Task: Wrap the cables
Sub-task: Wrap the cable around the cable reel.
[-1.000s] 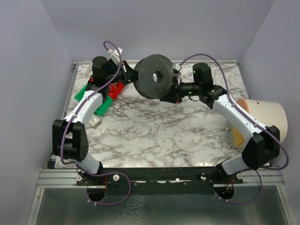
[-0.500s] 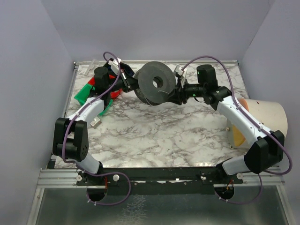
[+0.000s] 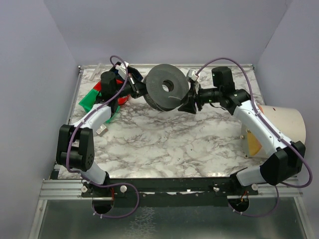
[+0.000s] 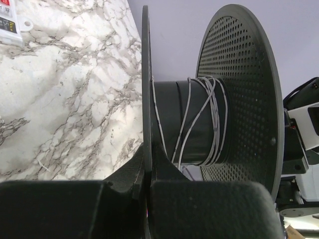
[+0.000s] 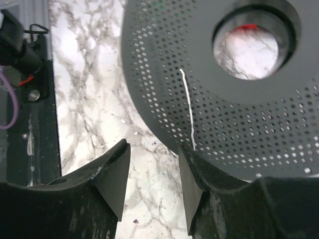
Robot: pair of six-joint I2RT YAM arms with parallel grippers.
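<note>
The big black spool [image 3: 167, 88] is held off the table at the back centre, its perforated flange and centre hole facing up. In the left wrist view a thin pale-grey cable [image 4: 199, 119] is wound in several loose turns around the hub. My left gripper [image 3: 141, 89] is shut on the edge of the spool's thin flange [image 4: 146, 99]. My right gripper [image 3: 191, 105] is open and empty at the spool's lower right rim. In the right wrist view a loose pale strand end [image 5: 188, 109] lies over the flange face [image 5: 234, 114], just beyond my right gripper [image 5: 152, 184].
Green [image 3: 91, 99] and red [image 3: 122, 96] bins lie under the left arm at the back left. A small silver part [image 3: 101, 129] lies nearer. A cream cone-shaped tub [image 3: 281, 124] lies on its side at the right edge. A white label [image 4: 10, 20] lies on the marble.
My right gripper has let go of the spool, opened and drawn back to the right. The spool, held by the left gripper, has sunk slightly and turned its face upward.
</note>
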